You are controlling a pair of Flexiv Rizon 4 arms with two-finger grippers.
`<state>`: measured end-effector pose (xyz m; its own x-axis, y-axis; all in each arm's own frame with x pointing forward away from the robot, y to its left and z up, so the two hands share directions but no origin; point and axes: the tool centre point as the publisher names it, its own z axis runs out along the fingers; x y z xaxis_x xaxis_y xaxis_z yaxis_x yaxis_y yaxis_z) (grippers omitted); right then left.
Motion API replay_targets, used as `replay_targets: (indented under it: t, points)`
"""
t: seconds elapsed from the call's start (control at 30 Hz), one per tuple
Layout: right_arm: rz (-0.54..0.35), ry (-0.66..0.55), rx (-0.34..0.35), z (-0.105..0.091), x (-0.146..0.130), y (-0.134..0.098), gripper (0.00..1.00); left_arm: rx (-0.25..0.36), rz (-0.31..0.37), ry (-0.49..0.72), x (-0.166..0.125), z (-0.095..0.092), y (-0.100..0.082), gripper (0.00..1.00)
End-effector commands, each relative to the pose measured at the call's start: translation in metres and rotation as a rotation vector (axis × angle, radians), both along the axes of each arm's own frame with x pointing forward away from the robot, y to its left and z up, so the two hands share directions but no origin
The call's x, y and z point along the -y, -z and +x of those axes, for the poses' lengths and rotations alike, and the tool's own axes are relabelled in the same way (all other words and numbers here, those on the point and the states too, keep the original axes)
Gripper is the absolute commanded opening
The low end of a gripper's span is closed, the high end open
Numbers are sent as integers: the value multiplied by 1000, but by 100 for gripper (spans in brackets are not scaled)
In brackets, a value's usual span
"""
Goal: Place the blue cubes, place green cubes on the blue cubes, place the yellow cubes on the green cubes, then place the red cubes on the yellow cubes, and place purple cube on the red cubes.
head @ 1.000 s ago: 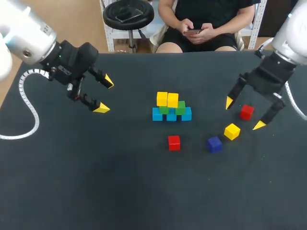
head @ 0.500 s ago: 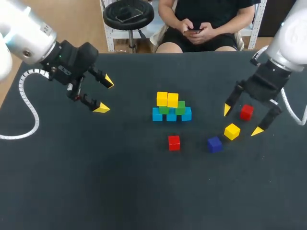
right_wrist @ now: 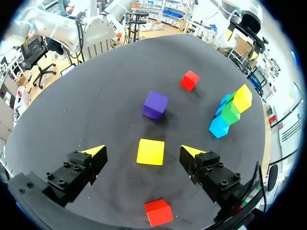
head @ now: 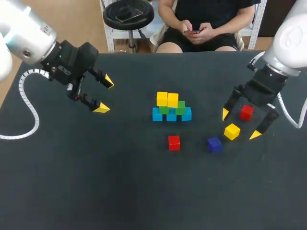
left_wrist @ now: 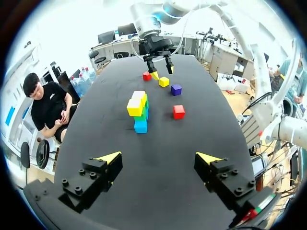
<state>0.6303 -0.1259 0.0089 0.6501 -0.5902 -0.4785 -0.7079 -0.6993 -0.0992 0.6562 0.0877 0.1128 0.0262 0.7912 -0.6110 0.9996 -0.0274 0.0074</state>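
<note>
**Right gripper lowered over the loose yellow cube**

Nearest, at lower centre of the head view, a red cube (head: 174, 142) and the purple cube (head: 214, 144) are left lying loose. Just beyond, at centre right, the right gripper (head: 240, 124) has been lowered over the loose yellow cube (head: 231, 131), fingers spread wide. A yellow pick is judged to come next. At centre the stack (head: 171, 108) is seen, with blue at the base, then green, then two yellows. At upper left the left gripper (head: 105, 95) is held spread, well apart from everything. Only in the right wrist view is the yellow cube shown squarely between the fingers and untouched.
</note>
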Motion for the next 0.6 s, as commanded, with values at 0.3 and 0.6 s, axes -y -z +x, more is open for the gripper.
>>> replay_targets:
  t: [0.3, 0.6]
  points:
    - [9, -2, -10, 5, -1, 5, 75, 3, -3, 2, -1, 0, 1, 100]
    - [6, 2, -19, 4, 0, 9, 92, 3, -3, 2, -1, 0, 1, 100]
